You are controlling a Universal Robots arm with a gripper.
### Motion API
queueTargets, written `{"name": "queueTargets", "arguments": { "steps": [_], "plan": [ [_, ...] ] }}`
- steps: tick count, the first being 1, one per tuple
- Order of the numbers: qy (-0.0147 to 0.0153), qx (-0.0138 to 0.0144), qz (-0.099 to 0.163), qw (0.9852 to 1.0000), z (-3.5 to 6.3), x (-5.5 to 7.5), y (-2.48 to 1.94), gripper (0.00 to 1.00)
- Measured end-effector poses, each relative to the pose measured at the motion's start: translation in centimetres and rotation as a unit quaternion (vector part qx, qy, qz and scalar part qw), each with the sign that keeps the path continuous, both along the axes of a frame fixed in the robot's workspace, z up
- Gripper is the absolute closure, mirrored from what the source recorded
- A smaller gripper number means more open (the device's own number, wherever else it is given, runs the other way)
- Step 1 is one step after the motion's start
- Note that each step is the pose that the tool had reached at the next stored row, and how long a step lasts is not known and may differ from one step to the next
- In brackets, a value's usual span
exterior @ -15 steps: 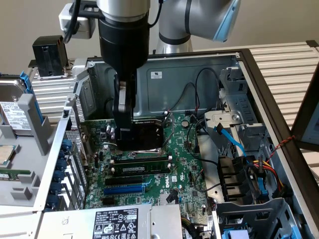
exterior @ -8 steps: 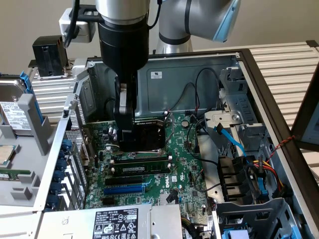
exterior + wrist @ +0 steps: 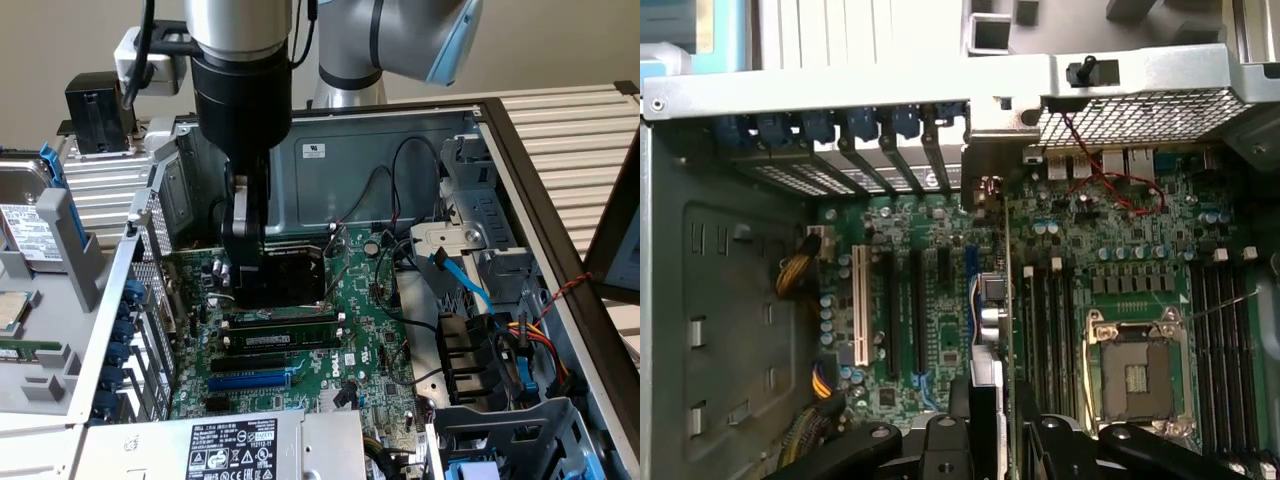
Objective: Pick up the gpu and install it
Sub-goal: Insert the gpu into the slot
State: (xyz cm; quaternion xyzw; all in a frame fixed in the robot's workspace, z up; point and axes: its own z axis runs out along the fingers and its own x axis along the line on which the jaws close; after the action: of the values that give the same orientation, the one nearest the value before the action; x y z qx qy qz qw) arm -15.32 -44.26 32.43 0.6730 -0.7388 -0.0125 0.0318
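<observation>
Fingers [image 3: 1028,415] of the gripper [image 3: 992,395] pinch the gpu [image 3: 990,310] tight between them (you see it edge-on). It stands upright, close over the green motherboard [image 3: 380,340], left of the middle in the exterior view.

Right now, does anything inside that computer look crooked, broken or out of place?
Nothing looks broken or spilled. Two things stand out: the processor socket lies bare, with nothing mounted over it, and a thin red wire loops loosely across the motherboard near the rear ports. The gpu stands straight in the gripper.
</observation>
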Motion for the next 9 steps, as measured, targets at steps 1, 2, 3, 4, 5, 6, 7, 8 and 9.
{"name": "queueTargets", "arguments": {
  "steps": [1,2,3,4,5,6,7,8,9],
  "plan": [
    [-0.0001,0.0001,0.000,1.0000,-0.19,-0.1,0.13,0.73],
    [-0.0001,0.0001,0.000,1.0000,-0.36,-0.1,0.19,0.73],
    [-0.0002,0.0001,0.000,1.0000,-0.55,-0.2,0.20,0.73],
    [-0.0002,0.0000,0.000,1.0000,-0.72,-0.3,0.19,0.73],
    [-0.0004,0.0000,0.000,1.0000,-0.91,-0.3,0.16,0.73],
    [-0.0005,0.0001,0.000,1.0000,-1.09,-0.4,0.10,0.73],
    [-0.0004,0.0002,0.000,1.0000,-1.27,-0.4,0.03,0.73],
    [-0.0004,0.0003,0.000,1.0000,-1.45,-0.4,-0.03,0.73],
    [-0.0005,0.0005,0.000,1.0000,-1.64,-0.5,-0.10,0.73]
  ]
}}
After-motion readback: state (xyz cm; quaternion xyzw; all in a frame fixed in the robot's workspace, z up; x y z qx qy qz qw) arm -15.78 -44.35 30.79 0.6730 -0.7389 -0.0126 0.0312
